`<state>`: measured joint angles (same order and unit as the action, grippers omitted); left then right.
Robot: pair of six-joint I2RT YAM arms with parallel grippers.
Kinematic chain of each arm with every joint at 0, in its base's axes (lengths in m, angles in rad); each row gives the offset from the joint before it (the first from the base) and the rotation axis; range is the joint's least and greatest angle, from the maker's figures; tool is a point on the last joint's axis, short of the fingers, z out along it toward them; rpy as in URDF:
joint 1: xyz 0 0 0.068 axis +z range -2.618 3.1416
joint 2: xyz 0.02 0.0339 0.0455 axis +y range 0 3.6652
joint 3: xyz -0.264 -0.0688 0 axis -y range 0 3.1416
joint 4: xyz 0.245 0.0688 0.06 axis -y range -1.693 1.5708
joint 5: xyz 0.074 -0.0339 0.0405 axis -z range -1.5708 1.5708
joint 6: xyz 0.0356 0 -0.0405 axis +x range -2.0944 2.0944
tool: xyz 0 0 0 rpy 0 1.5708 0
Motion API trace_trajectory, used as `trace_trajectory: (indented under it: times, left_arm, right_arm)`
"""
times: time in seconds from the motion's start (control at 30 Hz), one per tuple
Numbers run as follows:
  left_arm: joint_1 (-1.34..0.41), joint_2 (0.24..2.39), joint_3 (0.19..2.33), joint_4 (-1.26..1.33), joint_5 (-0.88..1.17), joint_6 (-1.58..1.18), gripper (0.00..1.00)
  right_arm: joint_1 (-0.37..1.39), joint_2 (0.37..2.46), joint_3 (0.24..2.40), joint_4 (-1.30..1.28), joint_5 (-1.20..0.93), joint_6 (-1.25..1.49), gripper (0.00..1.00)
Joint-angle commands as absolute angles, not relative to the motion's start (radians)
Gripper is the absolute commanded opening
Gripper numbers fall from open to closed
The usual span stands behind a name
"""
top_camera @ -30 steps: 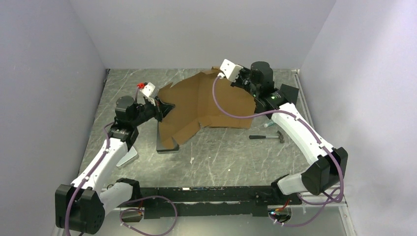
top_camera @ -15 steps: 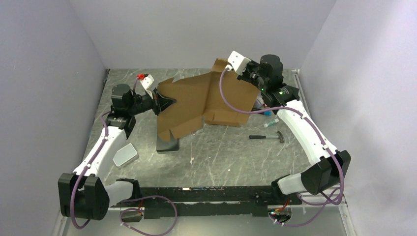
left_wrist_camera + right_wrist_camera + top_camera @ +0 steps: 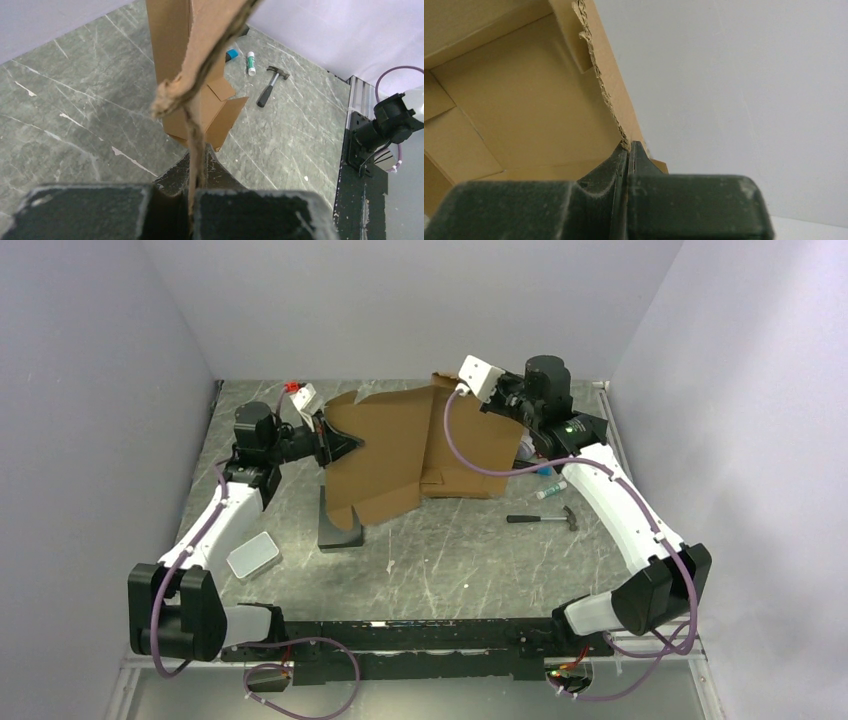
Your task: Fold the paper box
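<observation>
The paper box [image 3: 395, 445] is a brown cardboard sheet with flaps, held up off the table and tilted steeply between both arms. My left gripper [image 3: 345, 447] is shut on its left edge. In the left wrist view the cardboard edge [image 3: 192, 95] runs straight down between the shut jaws of that gripper [image 3: 200, 160]. My right gripper [image 3: 492, 402] is shut on the sheet's far right edge. The right wrist view shows the frayed corrugated edge [image 3: 609, 100] pinched at the fingertips of that gripper [image 3: 630, 147], with the wall behind.
A black block [image 3: 338, 530] lies under the sheet's near left corner. A grey tin [image 3: 253, 554] sits by the left arm. A hammer [image 3: 545, 519] and a glue stick [image 3: 550, 492] lie right of the sheet. Walls close in at the back and on both sides.
Both grippers still hold the sheet at about the same height. The left gripper moved slightly back, and the left arm has swung off the grey tin.
</observation>
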<state>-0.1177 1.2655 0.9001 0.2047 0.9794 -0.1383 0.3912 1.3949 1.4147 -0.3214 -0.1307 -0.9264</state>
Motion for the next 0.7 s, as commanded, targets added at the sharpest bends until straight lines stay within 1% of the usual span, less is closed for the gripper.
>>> trace_trajectory:
  times: [0.0, 0.3, 0.5, 0.67]
  left_arm:
    - [-0.1, 1.281, 0.899, 0.295, 0.994, -0.237, 0.0]
    - [-0.098, 1.31, 0.887, 0.29, 0.989, -0.278, 0.0]
    - [-0.098, 1.347, 0.926, 0.314, 1.034, -0.319, 0.0]
    - [-0.103, 1.359, 0.946, 0.306, 1.048, -0.327, 0.0]
  right_arm:
    - [0.396, 1.364, 1.364, -0.247, -0.152, -0.928, 0.0]
    - [0.388, 1.315, 1.211, -0.158, -0.163, -0.94, 0.0]
    - [0.39, 1.315, 1.21, -0.153, -0.162, -0.971, 0.0]
    - [0.397, 1.328, 1.237, -0.184, -0.171, -0.994, 0.14]
